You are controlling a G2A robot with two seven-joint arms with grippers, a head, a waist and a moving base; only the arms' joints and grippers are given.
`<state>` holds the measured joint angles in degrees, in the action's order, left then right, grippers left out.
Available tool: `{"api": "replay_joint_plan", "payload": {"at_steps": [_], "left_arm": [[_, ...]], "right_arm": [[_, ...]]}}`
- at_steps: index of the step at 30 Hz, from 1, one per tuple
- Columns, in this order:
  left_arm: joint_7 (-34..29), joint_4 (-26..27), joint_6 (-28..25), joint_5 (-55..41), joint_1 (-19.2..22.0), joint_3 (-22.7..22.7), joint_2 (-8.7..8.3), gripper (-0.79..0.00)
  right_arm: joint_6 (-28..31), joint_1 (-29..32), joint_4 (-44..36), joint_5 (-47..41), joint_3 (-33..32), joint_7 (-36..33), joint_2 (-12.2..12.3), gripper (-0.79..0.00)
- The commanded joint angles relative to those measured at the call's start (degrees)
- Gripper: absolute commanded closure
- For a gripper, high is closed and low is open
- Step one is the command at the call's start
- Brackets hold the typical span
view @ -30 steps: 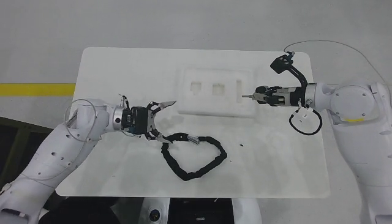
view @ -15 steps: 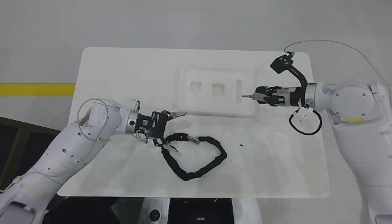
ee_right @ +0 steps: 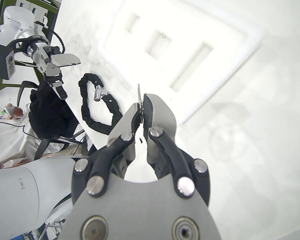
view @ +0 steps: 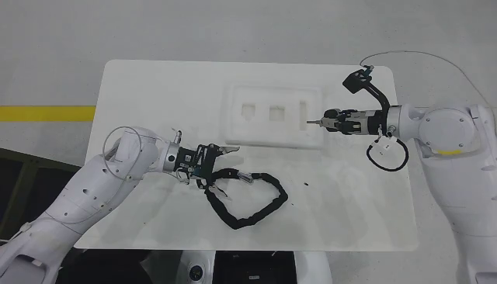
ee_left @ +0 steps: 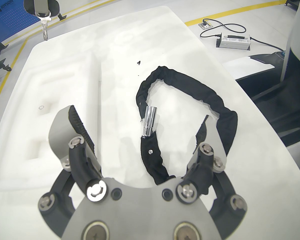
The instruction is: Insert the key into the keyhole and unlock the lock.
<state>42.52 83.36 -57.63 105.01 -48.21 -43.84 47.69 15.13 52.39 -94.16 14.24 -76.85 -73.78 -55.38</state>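
Key (ee_right: pixel 139 93): pinched by its head in right gripper (ee_right: pixel 140 104), fingers clamped on it. Blade sticks out past the tips, aimed across the foam tray (view: pixel 273 117) toward the other arm. It's held over the tray's edge on its own arm's side, well apart from the chain lock (ee_left: pixel 190 93).

Lock lies looped on the table (view: pixel 155 90), on the robot's side of the tray. Its metal cylinder end (ee_left: pixel 150 121) sits ahead of and below the wide-spread fingers of left gripper (view: pixel 219 164); cylinder untouched. Cylinder's long axis runs approx along that gripper's reach, free end pointing away from the wrist, toward the key side. Keyhole itself: can't make it out.

Your left arm is far nearer the lock. My read: you pin the cylinder w/ it first, then bring the key over in line w/ that axis.
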Motion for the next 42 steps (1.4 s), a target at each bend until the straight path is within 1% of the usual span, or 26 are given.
{"api": "replay_joint_plan", "payload": {"at_steps": [1, 7, 8, 11, 18, 24, 29, 30, 31, 32, 34, 37, 42], "left_arm": [[0.0, 0.0, 0.0, 0.0, 0.0, 0.0, 0.0, -0.785], [0.0, 0.0, 0.0, 0.0, 0.0, 0.0, 0.0, -0.785], [-1.32, 0.31, 0.85, -0.02, -0.47, 0.06, 0.05, -0.785], [-5.22, 1.62, 0.45, -0.4, -1.23, 0.7, 0.28, -0.785], [-14.18, 2.23, 0.58, -0.25, -1.23, 2.6, 1.33, -0.785], [-19.67, 2.48, 1.32, -1.88, -0.58, 3.09, 2.26, -0.785], [-23.28, 3.11, 1.27, -2.22, 0.56, 4.43, 3.31, -0.785], [-23.86, 2.98, 1.23, -2.41, 0.69, 4.61, 3.49, -0.767], [-24.51, 2.9, 1.12, -2.48, 0.85, 4.82, 3.65, -0.717], [-25.0, 2.76, 1.07, -2.65, 0.96, 4.96, 3.81, -0.637], [-25.89, 2.35, 1.19, -2.99, 1.11, 5.12, 4.06, -0.533], [-27.03, 1.91, 1.46, -3.26, 1.31, 5.17, 4.35, -0.505], [-28.49, 1.63, 1.75, -3.41, 1.5, 5.17, 4.71, -0.548]], "right_arm": [[0.0, 0.0, 0.0, 0.0, 0.0, 0.0, 0.0, 0.0], [0.0, 0.0, 0.0, 0.0, 0.0, 0.0, 0.0, 0.0], [0.0, 0.0, 0.0, 0.0, 0.0, 0.0, 0.0, 0.0], [0.0, 0.0, 0.0, 0.0, 0.0, 0.0, 0.0, 0.0], [0.0, 0.0, 0.0, 0.0, 0.0, 0.0, 0.0, 0.0], [0.0, 0.0, 0.0, 0.0, 0.0, 0.0, 0.0, 0.0], [0.0, 0.0, 0.0, 0.0, 0.0, 0.0, 0.0, 0.0], [0.0, 0.0, 0.0, 0.0, 0.0, 0.0, 0.0, 0.0], [0.0, 0.0, 0.0, 0.0, 0.0, 0.0, 0.0, 0.0], [0.0, 0.0, 0.0, 0.0, 0.0, 0.0, 0.0, 0.0], [0.0, 0.0, 0.0, 0.0, 0.0, 0.0, 0.0, 0.0], [0.0, 0.0, 0.0, 0.0, 0.0, 0.0, 0.0, 0.0], [0.0, 0.0, 0.0, 0.0, 0.0, 0.0, 0.0, 0.0]]}}
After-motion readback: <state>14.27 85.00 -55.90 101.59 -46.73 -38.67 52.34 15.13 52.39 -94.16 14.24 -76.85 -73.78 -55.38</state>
